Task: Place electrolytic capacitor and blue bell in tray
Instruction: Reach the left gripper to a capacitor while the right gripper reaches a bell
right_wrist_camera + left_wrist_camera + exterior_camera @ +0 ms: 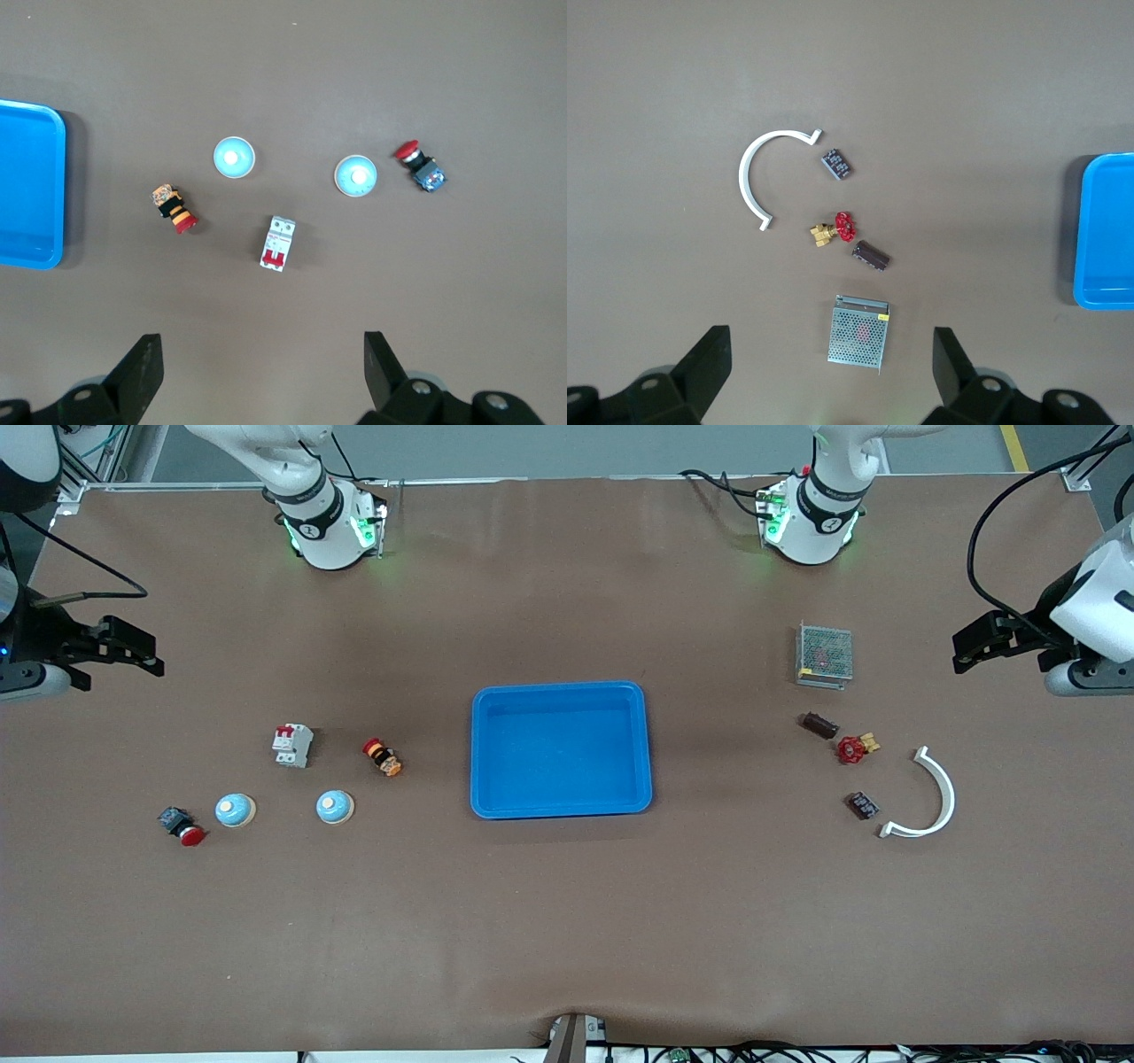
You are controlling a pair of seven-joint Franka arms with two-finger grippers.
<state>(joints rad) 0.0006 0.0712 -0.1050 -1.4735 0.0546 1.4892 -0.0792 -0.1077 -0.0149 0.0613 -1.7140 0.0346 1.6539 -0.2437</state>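
Lying in the middle of the brown surface [567, 939], the blue tray [561, 749] had nothing inside it. The capacitor [819, 725], a small dark cylinder, lay on its side toward the left arm's end of the surface, just beside a red valve [856, 747] with a brass body. A metal mesh box [824, 655] stood farther from the front camera than the capacitor. A small black block [863, 805] and a white curved piece [928, 797] lay nearer to that camera.

Toward the right arm's end, two blue bells [335, 806] [235, 810] sat well apart from each other. A white breaker [292, 745] and an orange and black button [383, 757] lay farther from the front camera than the bells. A red push button [182, 825] lay just beside the bell nearer to the end of the surface.

The left hand [966, 651] hung over the left arm's end of the surface, its fingers wide apart and holding nothing. The right hand [146, 654] hung over the right arm's end, its fingers also spread wide and holding nothing.
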